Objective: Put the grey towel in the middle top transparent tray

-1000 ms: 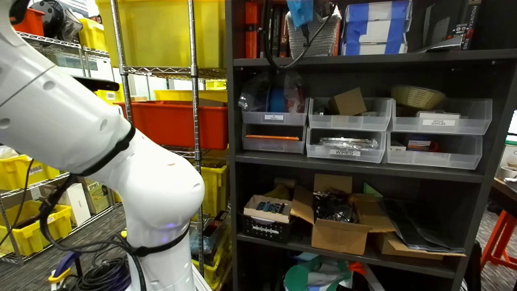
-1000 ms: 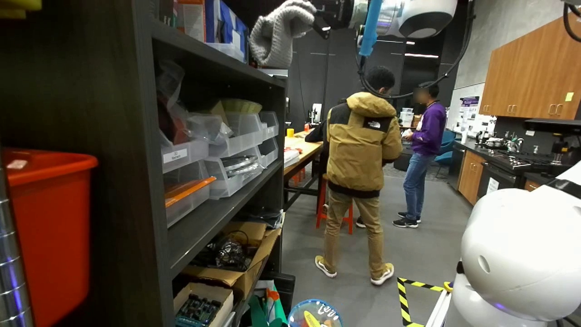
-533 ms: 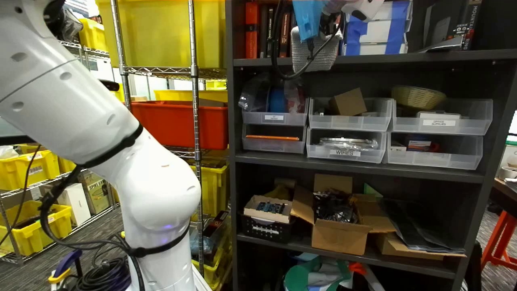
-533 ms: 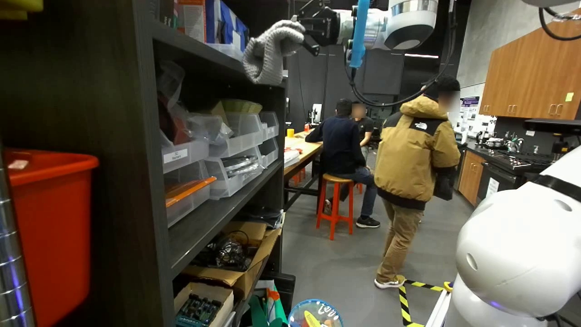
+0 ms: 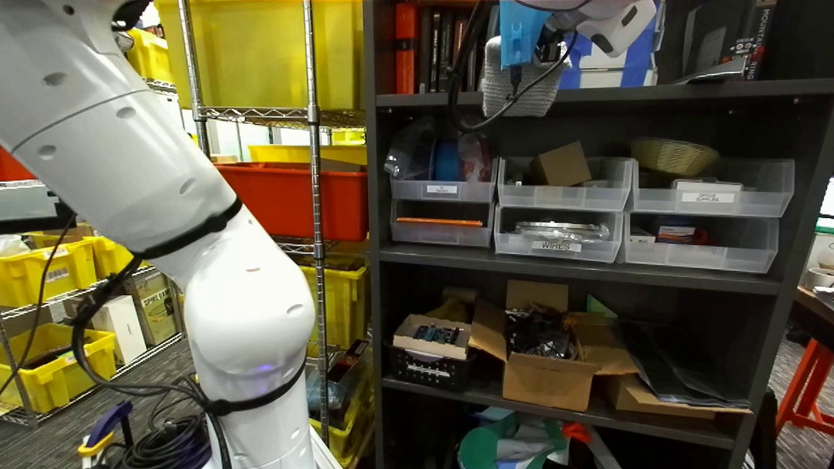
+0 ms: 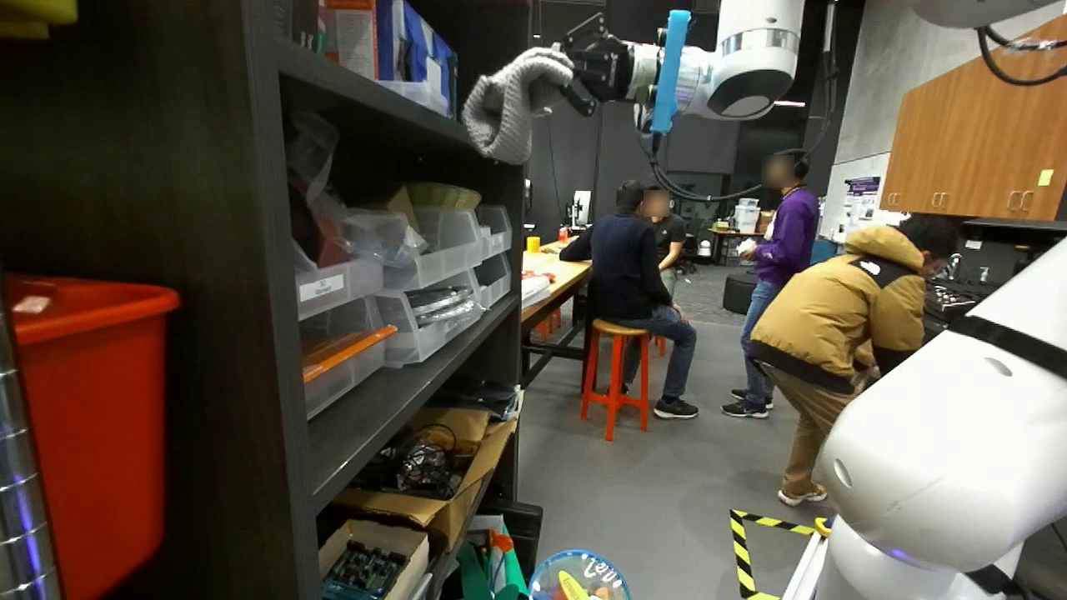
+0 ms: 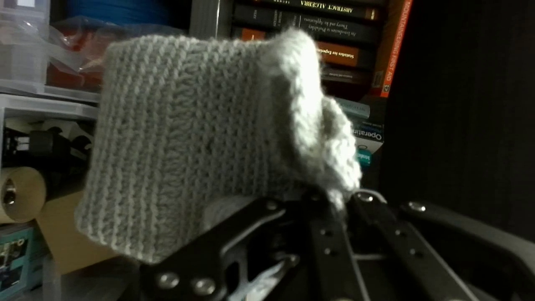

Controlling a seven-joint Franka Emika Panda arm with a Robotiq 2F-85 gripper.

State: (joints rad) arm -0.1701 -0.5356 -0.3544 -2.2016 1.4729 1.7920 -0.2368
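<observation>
While hand [image 7: 339, 200] grips towel [image 7: 188, 138], tray [image 5: 563, 198] lower, open-topped

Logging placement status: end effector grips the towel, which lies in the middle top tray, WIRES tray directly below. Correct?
Not quite: the towel isn't in the middle top tray. Both exterior views show it hanging from the end effector, higher than that tray. The grip and the WIRES tray directly below are right.

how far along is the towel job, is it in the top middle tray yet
Done: the grey towel is gripped by the end effector. In hand: it hangs higher than the middle top transparent tray, not yet inside. Left: bringing it into that tray, where brown cardboard pokes up, then letting go.
</observation>
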